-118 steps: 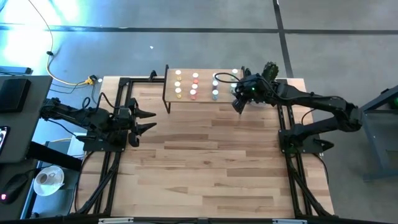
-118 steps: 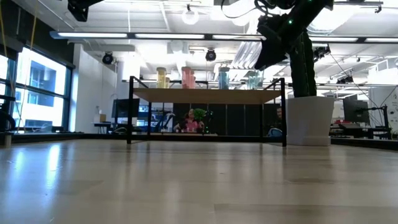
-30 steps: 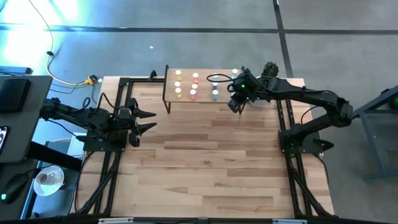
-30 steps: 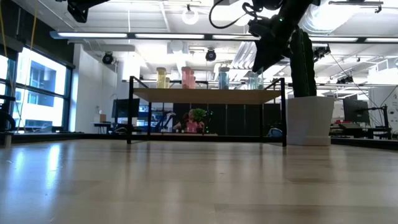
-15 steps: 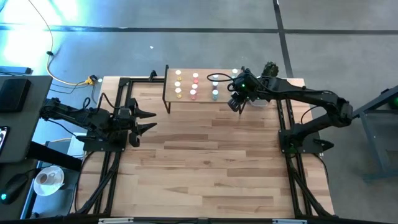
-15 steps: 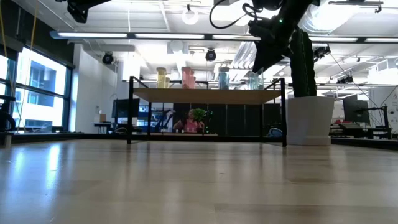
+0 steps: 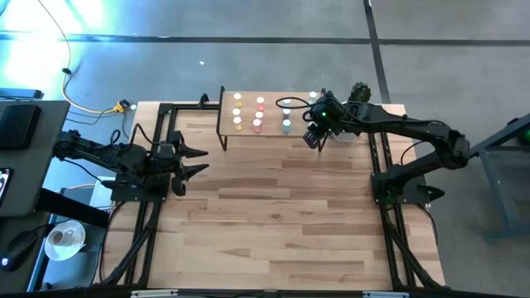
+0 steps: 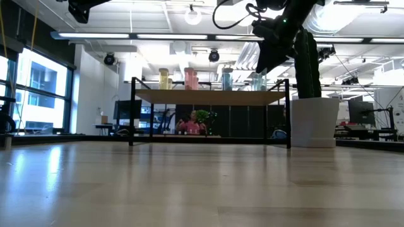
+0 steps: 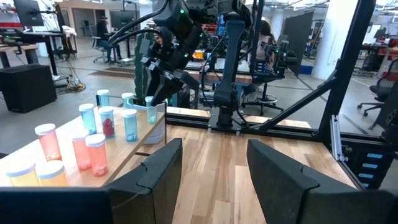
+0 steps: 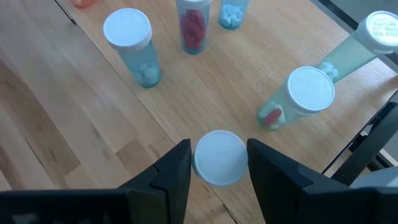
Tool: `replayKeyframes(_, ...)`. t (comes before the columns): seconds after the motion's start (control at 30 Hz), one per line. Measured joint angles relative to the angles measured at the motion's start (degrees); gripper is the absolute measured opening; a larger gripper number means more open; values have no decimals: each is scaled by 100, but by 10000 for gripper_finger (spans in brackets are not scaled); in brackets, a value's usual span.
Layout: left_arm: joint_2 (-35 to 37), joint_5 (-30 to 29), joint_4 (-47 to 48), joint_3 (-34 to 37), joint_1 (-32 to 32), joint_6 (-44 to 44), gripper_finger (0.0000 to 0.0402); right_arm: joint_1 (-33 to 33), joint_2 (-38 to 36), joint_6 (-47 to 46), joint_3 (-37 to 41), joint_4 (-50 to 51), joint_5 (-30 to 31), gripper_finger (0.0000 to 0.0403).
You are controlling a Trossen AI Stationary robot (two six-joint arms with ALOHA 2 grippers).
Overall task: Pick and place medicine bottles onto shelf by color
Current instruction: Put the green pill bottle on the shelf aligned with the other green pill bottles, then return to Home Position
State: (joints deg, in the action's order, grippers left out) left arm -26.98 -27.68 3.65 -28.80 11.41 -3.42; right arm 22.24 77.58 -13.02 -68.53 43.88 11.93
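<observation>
The shelf (image 7: 273, 116) stands at the table's far edge with rows of bottles: yellow (image 7: 238, 111), pink (image 7: 259, 113) and blue (image 7: 286, 124). My right gripper (image 7: 313, 136) hovers over the shelf's right end, part open around a pale green bottle (image 9: 151, 111) with a white cap (image 10: 219, 157). Two more green bottles (image 10: 305, 93) stand on the board beside it. My left gripper (image 7: 195, 161) is open and empty at the table's left side, well away from the shelf. My right gripper has the green bottle between its two fingers (image 10: 177, 165), one on each side just under the white cap's rim (image 10: 200, 158). The fingers point down from above. The bottle is upright. I cannot tell if its base rests on the board or is just above it.
A white pot with a cactus (image 8: 314, 120) stands right of the shelf, close behind my right arm. A black cable loop (image 7: 290, 103) hangs over the shelf. Black frame rails (image 7: 381, 165) run along both table sides. The near half of the tabletop (image 7: 273, 223) is bare wood.
</observation>
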Motion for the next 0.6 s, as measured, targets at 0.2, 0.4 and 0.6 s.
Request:
replayKeyframes(0.2, 0, 2, -1, 0, 1, -2, 172, 2, 0, 65, 0, -11, 161, 154)
replayKeyframes(0.4, 0, 3, -1, 0, 1, -2, 172, -15, 0, 149, 2, -138, 161, 154)
replayKeyframes(0.6, 1, 4, -1, 0, -1, -90, 172, -15, -2, 150, 2, -166, 161, 154)
